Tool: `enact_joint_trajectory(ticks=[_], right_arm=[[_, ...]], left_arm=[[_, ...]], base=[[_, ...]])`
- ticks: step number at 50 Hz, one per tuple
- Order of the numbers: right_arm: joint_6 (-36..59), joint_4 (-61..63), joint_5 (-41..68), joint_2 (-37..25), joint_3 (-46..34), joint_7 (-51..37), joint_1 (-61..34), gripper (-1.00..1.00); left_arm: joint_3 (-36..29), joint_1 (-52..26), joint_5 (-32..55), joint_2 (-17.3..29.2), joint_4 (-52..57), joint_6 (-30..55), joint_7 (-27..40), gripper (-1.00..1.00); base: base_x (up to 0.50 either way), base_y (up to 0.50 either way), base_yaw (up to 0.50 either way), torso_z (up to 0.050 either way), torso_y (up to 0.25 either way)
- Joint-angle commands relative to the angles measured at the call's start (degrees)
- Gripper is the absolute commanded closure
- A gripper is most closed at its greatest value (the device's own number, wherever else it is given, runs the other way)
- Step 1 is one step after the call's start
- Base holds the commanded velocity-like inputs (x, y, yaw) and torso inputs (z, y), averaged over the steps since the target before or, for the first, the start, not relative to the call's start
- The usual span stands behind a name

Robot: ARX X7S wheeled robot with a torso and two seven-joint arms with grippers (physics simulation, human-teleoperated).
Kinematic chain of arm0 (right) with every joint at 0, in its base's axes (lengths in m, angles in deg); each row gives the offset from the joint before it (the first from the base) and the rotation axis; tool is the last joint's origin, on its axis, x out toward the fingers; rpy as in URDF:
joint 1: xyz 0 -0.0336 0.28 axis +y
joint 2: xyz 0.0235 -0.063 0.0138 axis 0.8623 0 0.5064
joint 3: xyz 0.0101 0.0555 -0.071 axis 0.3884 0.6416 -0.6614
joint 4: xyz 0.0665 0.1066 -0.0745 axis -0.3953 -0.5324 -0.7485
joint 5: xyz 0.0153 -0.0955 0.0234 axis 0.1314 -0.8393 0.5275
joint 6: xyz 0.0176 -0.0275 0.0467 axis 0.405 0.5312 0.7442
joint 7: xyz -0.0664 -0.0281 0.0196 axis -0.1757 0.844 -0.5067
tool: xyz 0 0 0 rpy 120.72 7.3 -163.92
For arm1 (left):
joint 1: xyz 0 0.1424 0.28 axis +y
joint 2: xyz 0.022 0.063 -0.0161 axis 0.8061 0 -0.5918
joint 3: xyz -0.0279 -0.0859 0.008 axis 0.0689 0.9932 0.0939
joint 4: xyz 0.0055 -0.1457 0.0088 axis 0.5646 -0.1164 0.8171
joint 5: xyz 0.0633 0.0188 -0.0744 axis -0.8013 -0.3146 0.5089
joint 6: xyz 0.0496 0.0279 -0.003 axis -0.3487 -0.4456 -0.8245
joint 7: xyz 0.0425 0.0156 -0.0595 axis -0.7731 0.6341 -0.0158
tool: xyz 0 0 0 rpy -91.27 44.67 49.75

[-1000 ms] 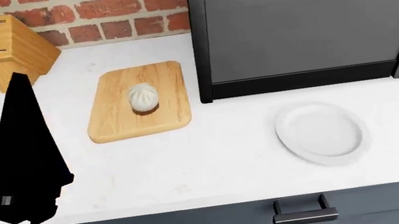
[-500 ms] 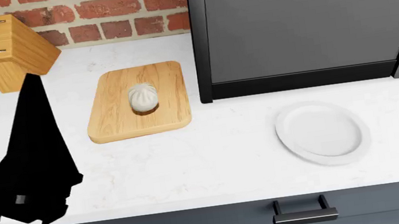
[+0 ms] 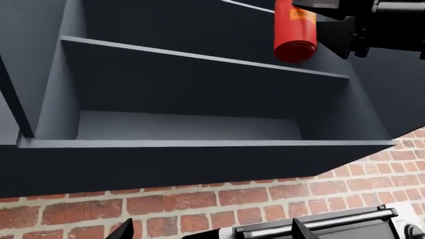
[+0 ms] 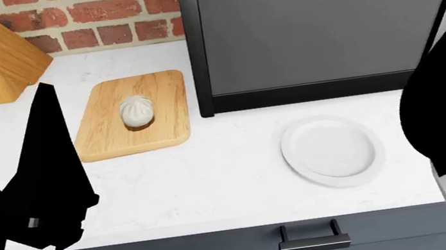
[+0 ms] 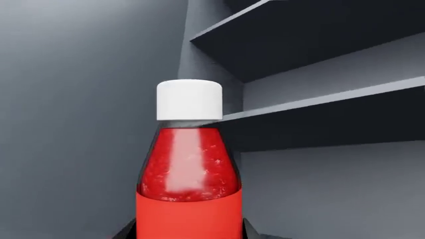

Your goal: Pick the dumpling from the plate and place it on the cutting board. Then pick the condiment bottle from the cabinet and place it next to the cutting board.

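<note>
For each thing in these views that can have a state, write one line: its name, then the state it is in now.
dumpling: resting on the cutting board, off the plate.
cutting board: flat on the counter, carrying the dumpling.
plate: empty, on the counter.
condiment bottle: capped, off the shelf, held by the right claw.
cabinet: open, visible shelves bare.
right claw: shut on the bottle.
left claw: open, holding nothing.

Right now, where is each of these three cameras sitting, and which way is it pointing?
Head view: on the head, looking down at the counter with the board, dumpling and plate; both dark arms show at the sides.
Left wrist view: by the left gripper, looking up into the cabinet; the right gripper holds the bottle.
Right wrist view: by the right gripper, close behind the bottle.
Both wrist views share the bottle and shelves.
</note>
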Motion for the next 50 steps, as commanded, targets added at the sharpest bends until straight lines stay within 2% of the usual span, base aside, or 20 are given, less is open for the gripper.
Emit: enact_joint_trajectory(ticks=[1,9,17,22,36,43,50], right_arm=[[6.5,9.2,15.4,0.9,3.2,-9.3,4.9,1.0],[9.6,13.7,35.2,0.8,6.4,-24.9,8.8,1.0],[7.3,19.1,52.3,0.3,5.9,-36.7,16.6,1.0],[4.3,21.0,52.9,0.2,2.6,-35.7,20.4,1.0],[-1.1,26.9,65.3,-1.1,-2.5,-44.5,28.2,1.0],[-3.3,32.4,62.5,0.1,-2.5,-38.9,32.9,1.0],[-6.1,33.6,63.4,-0.7,-5.0,-38.4,34.9,1.0]], left_arm=[[0.8,0.5,0.1,0.4,0.4,-0.4,0.2,-1.0],[1.0,1.1,-0.3,0.2,0.0,-1.1,0.0,-1.0],[1.1,1.1,-0.5,0.3,0.0,-1.2,0.2,-1.0],[1.2,1.3,-0.4,0.5,0.2,-1.1,0.3,-1.0],[1.2,1.8,-0.7,0.2,-0.4,-1.9,0.0,-1.0],[1.2,2.2,-0.3,0.1,-0.5,-2.4,-0.4,-1.0],[0.6,1.7,-0.8,-0.3,-1.5,-2.8,-0.8,-1.0]], base=[[0.0,0.0,0.0,0.0,0.0],[0.0,0.0,0.0,0.0,0.002],[0.0,0.0,0.0,0.0,0.0],[0.0,0.0,0.0,0.0,0.0],[0.0,0.0,0.0,0.0,0.0],[0.0,0.0,0.0,0.0,0.0],[0.0,0.0,0.0,0.0,0.0]])
